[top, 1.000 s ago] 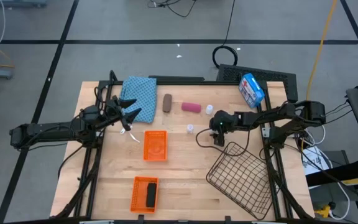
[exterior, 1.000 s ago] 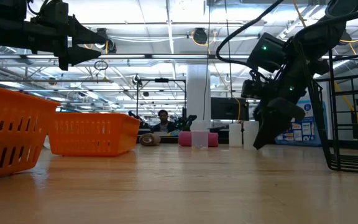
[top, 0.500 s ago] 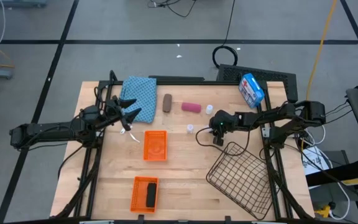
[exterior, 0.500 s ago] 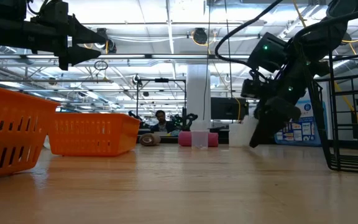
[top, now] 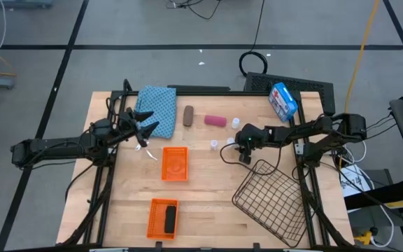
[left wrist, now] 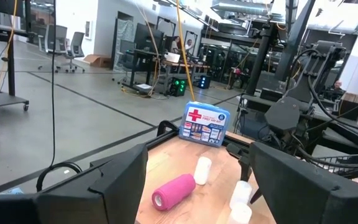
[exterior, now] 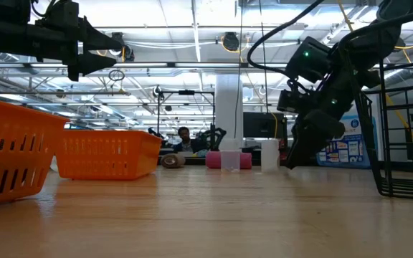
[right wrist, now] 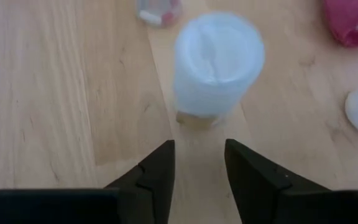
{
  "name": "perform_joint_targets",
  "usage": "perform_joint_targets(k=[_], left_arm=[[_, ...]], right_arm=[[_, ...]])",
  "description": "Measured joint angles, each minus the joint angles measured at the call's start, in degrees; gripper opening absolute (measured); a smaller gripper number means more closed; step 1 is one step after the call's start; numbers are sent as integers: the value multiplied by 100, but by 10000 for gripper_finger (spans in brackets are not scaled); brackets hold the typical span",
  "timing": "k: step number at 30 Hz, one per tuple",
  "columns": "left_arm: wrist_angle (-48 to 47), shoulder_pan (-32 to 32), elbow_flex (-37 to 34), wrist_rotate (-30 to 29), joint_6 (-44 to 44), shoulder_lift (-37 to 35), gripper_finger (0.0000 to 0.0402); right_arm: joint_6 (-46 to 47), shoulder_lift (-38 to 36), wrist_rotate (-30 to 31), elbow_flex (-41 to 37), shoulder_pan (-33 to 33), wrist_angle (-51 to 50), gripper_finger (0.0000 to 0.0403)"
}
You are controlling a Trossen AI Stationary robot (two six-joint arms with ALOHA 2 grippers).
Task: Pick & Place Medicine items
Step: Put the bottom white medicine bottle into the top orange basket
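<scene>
My right gripper (top: 238, 143) hangs low over the table's middle, open, with its fingertips (right wrist: 199, 149) just short of a small white vial (right wrist: 218, 68) that stands upright on its base. That vial (top: 231, 142) sits between a second one (top: 214, 144) and the gripper; a third (top: 235, 122) stands farther back. The brown cylinder (top: 188, 115) and the pink one (top: 215, 120) lie on their sides toward the far edge. The black cylinder (top: 168, 219) lies in the nearer orange basket. My left gripper (top: 143, 133) waits open, raised, beside the blue cloth.
Two orange baskets sit left of centre, one (top: 175, 162) mid-table and one (top: 164, 217) at the near edge. A tilted wire basket (top: 271, 199) fills the near right corner. A blue cloth (top: 156, 105) and the blue-and-white box (top: 283, 100) lie along the far edge.
My right gripper has crept a little toward the table's left, closing on the white vial in front of it; in the low view that vial has shifted left too and now hides the one farther back.
</scene>
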Motion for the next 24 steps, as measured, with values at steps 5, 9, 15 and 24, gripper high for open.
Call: perform_joint_targets(k=[5,9,15,24], left_arm=[[0,0,0,0,-2,0,292],[0,0,0,0,-46,0,292],[0,0,0,-2,-74,-1,292],[0,0,0,-2,-135,0,292]], right_arm=[[57,-2,0,-439,0,1121,170],[180,-1,0,-794,-20,1953,220],[176,42,13,-1036,-20,2590,256],[116,674,197,-1011,-20,3333,227]])
